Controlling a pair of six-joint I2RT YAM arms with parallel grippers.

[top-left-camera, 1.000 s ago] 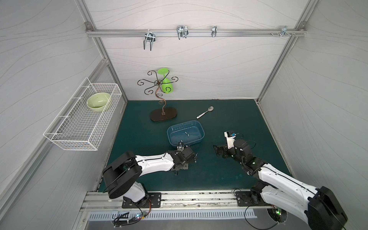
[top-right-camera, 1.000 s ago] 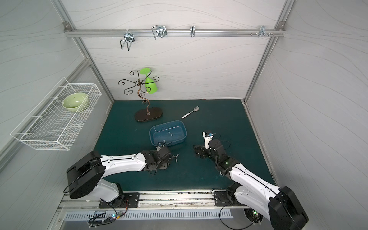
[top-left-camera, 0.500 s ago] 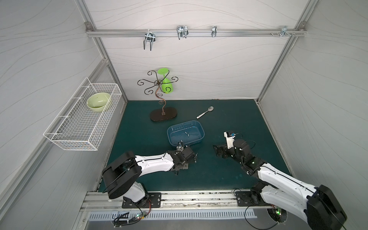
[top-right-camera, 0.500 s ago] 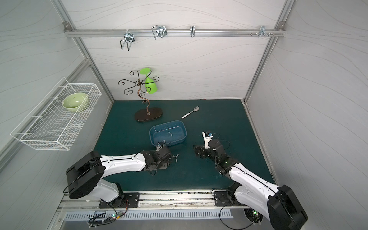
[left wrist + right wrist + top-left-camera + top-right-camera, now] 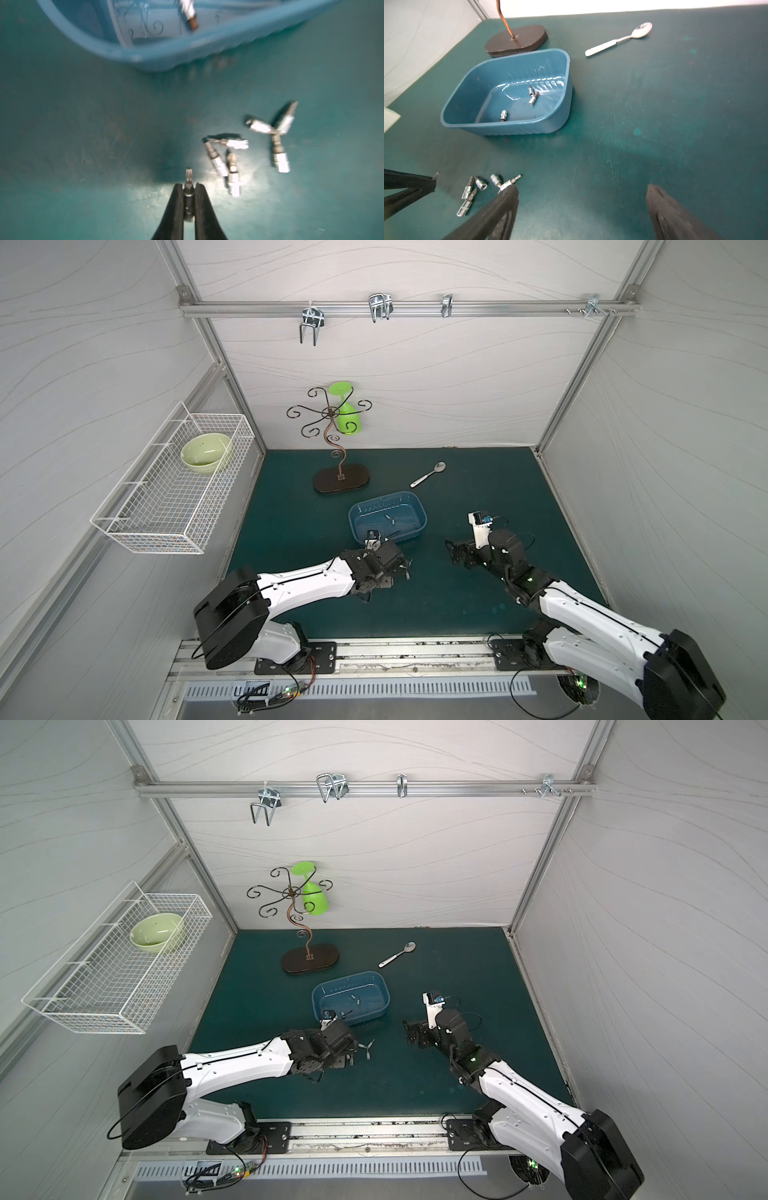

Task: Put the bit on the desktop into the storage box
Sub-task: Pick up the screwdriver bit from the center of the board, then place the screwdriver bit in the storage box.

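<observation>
My left gripper (image 5: 189, 185) was clamped tight on one bit (image 5: 188, 175), pinched along its body with the dark star-shaped tip poking out past my fingertips; whether it had cleared the desktop (image 5: 83, 145) I could not tell. I judged it small, stiff and light; its polished steel looked slippery and apt to pivot or roll, so a hold across the thicker chromed base, square to the pads, seemed safest. Just beside it several loose bits (image 5: 230, 166) lay in two touching clusters on the desktop; near them my right gripper (image 5: 581, 191) hung with its jaws spread wide and nothing between them. Beyond stood the storage box (image 5: 508, 126), with three stored bits (image 5: 533, 97) on its floor; farther off lay a spoon (image 5: 618, 39) and the dark base of a wire stand (image 5: 517, 39).
</observation>
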